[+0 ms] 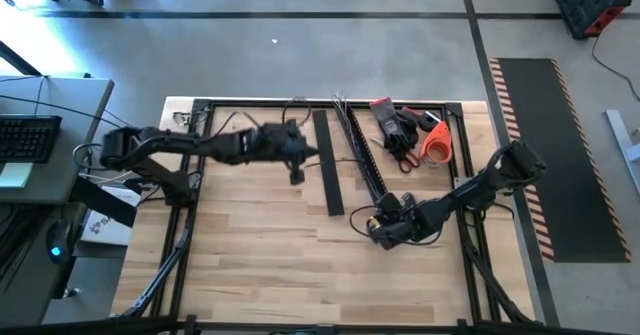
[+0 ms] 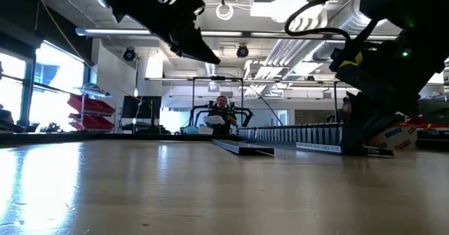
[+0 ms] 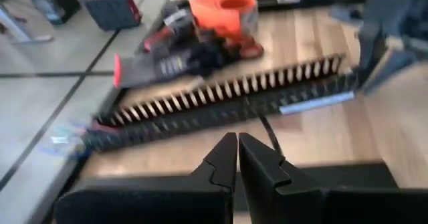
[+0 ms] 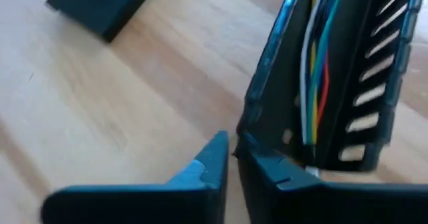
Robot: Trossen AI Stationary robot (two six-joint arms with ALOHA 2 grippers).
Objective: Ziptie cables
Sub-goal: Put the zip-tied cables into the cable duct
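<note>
1. In the overhead picture we see the pale wooden table (image 1: pixel 270 255) filling the middle of the frame, edged by a black metal frame.
2. The left gripper (image 1: pixel 296 171) hangs above the table just left of centre. In the left wrist picture its two dark fingers (image 3: pixel 224 158) sit pressed together with nothing between them.
3. The right gripper (image 1: pixel 380 218) sits low, right of centre in the overhead frame, at the near end of the long black slotted rail (image 1: pixel 362 155) that runs diagonally up towards the top middle.
4. In the right wrist picture the right arm's dark fingers (image 4: pixel 208 162) are nearly together (only a thin gap shows), their tips right beside the open end of the rail; we cannot tell whether they pinch anything.
5. The cables (image 4: pixel 314 63), thin white, yellow, blue and orange-red wires, lie lengthwise inside the slotted rail's channel, at upper right of the right wrict picture. In the overhead frame more thin wire ends fan out past the rail's far end near the top middle.
6. A flat black bar (image 1: pixel 327 165) lies upright in the frame, just left of the slotted rail.
7. An orange-handled tool (image 1: pixel 432 140) and black gloves (image 1: pixel 398 125) rest at the table's upper right.
8. In the level picture a person (image 2: pixel 222 114) sits far back, centre frame.
</note>
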